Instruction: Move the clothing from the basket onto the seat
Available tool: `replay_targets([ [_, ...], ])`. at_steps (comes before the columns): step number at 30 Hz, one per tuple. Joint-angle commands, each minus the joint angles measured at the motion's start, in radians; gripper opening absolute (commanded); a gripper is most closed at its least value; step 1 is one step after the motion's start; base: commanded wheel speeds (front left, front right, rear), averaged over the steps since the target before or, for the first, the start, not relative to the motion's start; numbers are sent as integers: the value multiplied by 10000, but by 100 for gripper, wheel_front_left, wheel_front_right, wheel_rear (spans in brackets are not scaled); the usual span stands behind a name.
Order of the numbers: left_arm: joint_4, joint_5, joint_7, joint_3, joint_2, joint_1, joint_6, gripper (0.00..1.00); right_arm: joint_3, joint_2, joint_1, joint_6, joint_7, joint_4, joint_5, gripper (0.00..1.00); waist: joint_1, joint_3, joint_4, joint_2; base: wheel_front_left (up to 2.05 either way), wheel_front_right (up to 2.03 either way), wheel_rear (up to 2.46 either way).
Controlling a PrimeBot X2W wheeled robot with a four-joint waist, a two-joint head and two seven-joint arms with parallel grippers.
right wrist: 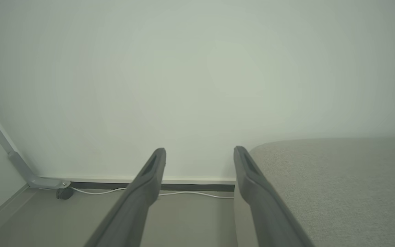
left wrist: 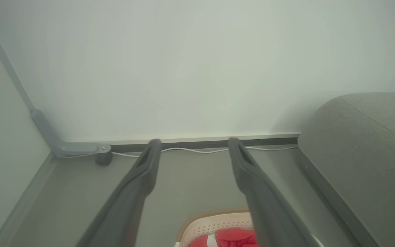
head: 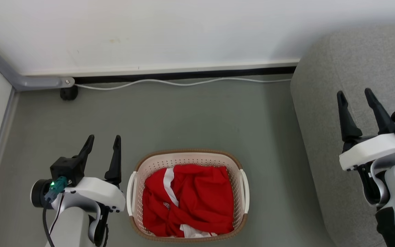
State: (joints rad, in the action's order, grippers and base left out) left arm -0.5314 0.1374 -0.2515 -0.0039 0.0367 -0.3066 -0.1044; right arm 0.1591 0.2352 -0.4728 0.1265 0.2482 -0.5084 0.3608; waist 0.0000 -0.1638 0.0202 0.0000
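The red clothing point(head: 192, 199) with white stripes lies bunched inside the cream basket point(head: 187, 157), which stands on the grey floor at the bottom centre. The grey seat point(head: 324, 103) rises at the right. My left gripper point(head: 103, 141) hovers open just left of the basket, fingers pointing toward the wall. Over the seat's near part, my right gripper point(head: 355, 94) is open and empty. In the left wrist view the left gripper point(left wrist: 192, 142) frames the floor and the foot of the wall, with the basket rim point(left wrist: 214, 219) and the clothing point(left wrist: 231, 238) at the bottom. The right gripper point(right wrist: 200, 151) points at the wall beside the seat point(right wrist: 338, 178).
A white wall with a dark skirting strip point(head: 183, 73) closes the far side. A white cable point(head: 183, 82) runs along its foot. A grey bracket point(head: 22, 80) with a black caster point(head: 69, 92) sits in the far left corner. Bare floor point(head: 190, 116) lies between basket and wall.
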Motion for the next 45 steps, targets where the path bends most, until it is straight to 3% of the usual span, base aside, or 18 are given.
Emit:
replay_targets([
  [1,230,136,-103,200,139,-428,54,100,85,119,-285,42,136,329,-81,100,0,-467,12,0,0,0,0],
  [14,51,1702,-103,-1633,136,-1319,829,100,-188,125,-1215,42,136,1617,-39,100,0,-2949,228,0,0,0,0],
  [23,-720,2396,-103,-2924,136,-2305,1083,100,-50,223,-2142,42,136,2437,58,100,0,-4703,509,0,0,0,0],
  [39,-3011,4317,-103,-5387,136,-4517,849,100,322,613,-3074,42,136,3417,108,100,0,-6674,933,0,0,0,0],
  [44,-3689,5283,-103,-6421,135,-5075,669,100,368,700,-3098,42,136,3631,114,100,0,-6971,1063,0,0,0,0],
  [45,-4030,5566,-103,-7079,135,-5283,590,100,362,744,-3098,42,136,3709,111,100,0,-7054,1092,0,0,0,0],
])
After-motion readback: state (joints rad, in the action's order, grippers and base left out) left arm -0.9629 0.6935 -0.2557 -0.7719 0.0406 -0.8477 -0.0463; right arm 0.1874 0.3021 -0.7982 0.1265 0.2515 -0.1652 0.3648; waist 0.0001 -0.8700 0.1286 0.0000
